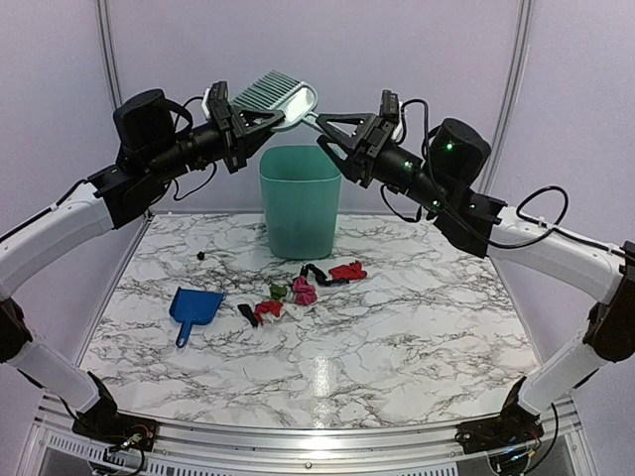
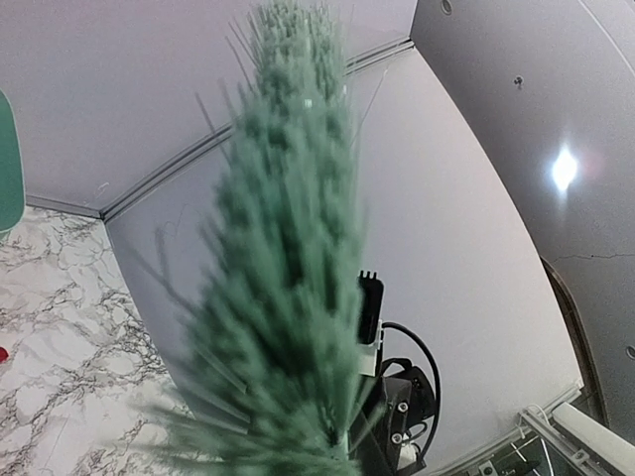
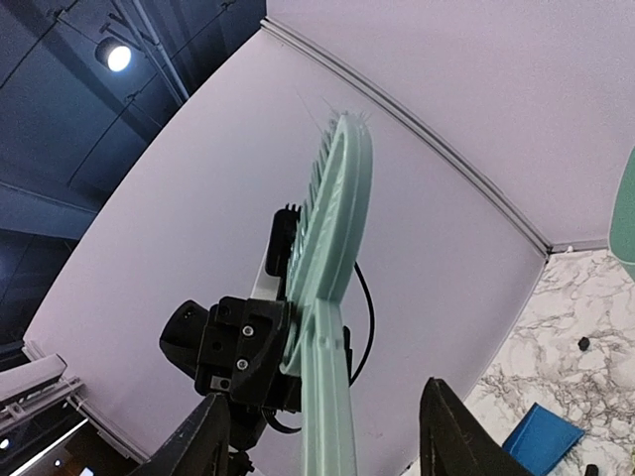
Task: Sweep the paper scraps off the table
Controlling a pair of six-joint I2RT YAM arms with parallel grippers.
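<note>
— Status on the 2 hands?

— Both are raised high over the bin (image 1: 300,198), facing each other. My left hand (image 1: 260,119) is clamped tight on the brush (image 1: 270,94), gripping it by the head. Its own camera shows little but blurred green bristles.

— And the right?

— My right hand (image 1: 327,131) has its jaws parted, with 1 finger (image 3: 446,426) on each side of the brush handle. From the right wrist camera I see a gap on both sides, so it straddles the handle without gripping it.

— Where are the scraps?

— The scraps (image 1: 303,290) lie on the bench (image 1: 417,327) in a loose cluster just in front of the bin, near the middle. A red one sits furthest right, beside a black strip. Pink and green ones are in the centre. Another red one, a white one and a black one lie toward the left. 1 tiny dark bit lies apart, left of the bin.

— Dustpan?

— The dustpan (image 1: 194,309) lies flat on the bench left of the cluster, handle toward me, near the scraps but not touching them. Both hands are well above it.
</note>
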